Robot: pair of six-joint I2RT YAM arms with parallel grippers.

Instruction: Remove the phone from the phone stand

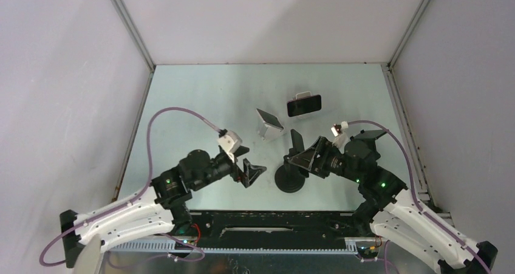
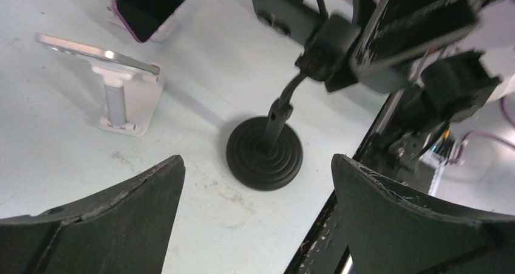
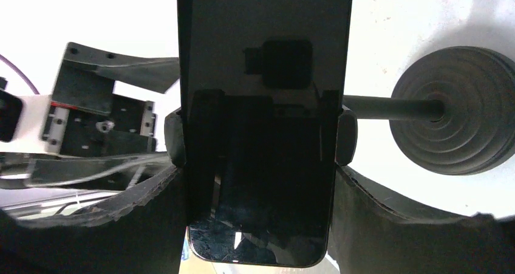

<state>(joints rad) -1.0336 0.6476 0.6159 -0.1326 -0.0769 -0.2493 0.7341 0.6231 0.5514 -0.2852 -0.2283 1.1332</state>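
A black phone sits in the side clamp of a black phone stand with a thin stem and a round ribbed base. My right gripper is shut on the phone, one finger pressed against each long edge just below the clamp. In the left wrist view the phone shows above the stem. My left gripper hangs open just left of the base, with nothing between its fingers.
A silver tablet-style stand stands behind the left gripper. Farther back a second phone with a dark screen leans on a white stand. The table's black front rail runs close to the base.
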